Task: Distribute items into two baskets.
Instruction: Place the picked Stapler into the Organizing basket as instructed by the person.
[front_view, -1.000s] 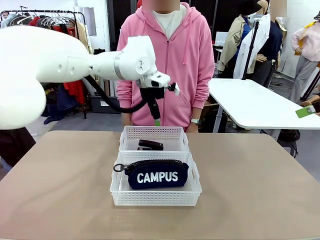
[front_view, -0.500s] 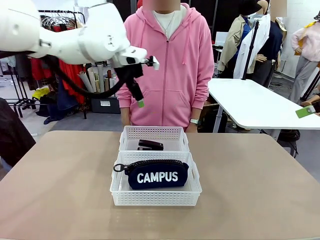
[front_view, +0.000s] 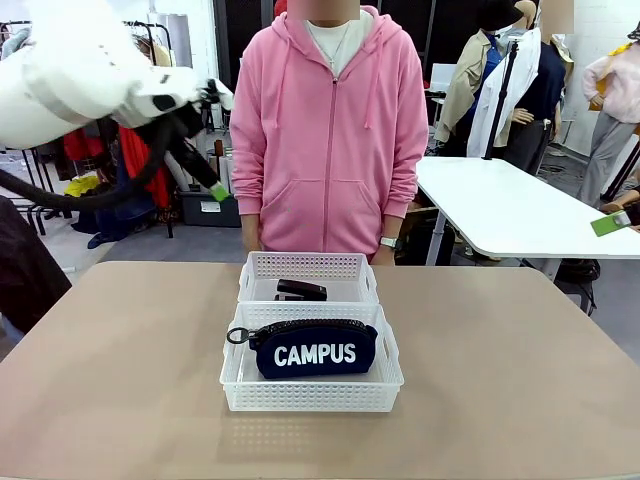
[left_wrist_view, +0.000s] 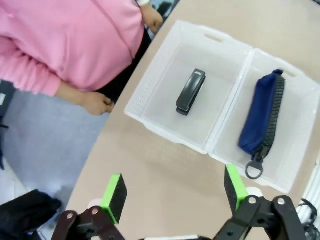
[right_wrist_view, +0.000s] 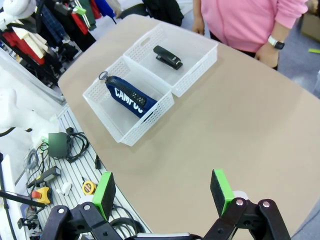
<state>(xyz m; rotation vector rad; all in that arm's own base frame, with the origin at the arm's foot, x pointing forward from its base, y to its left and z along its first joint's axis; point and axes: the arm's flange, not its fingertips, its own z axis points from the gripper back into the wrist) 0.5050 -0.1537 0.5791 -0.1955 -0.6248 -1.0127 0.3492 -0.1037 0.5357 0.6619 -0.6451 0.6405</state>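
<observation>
**Both items sit in baskets, claws apart and empty**

Landmark: the near basket (front_view: 311, 392), mid-table (front_view: 120, 380).

Far up-left of it, L arm's gripper (front_view: 205, 170) hangs high in the air w/ nothing in it; in the left wrist view its green pads (left_wrist_view: 114, 190) stand wide apart, bare table between them. Person's hand (left_wrist_view: 95, 104) hangs at the table edge in that view.

In the near basket: the pouch (front_view: 314, 348), standing upright, "CAMPUS" facing the robot, ring pull (front_view: 237, 336) at its left end.

Just behind, rims touching: the far basket (front_view: 310, 266) w/ the stapler (front_view: 301, 290) flat on its floor, roughly centred. Behind that stands the person, pink hoodie (front_view: 330, 130), arms down.

R side: right gripper (right_wrist_view: 165, 192), seen in its wrist view, is high above the table, well away from the near basket; fingers spread wide, holding nothing.
</observation>
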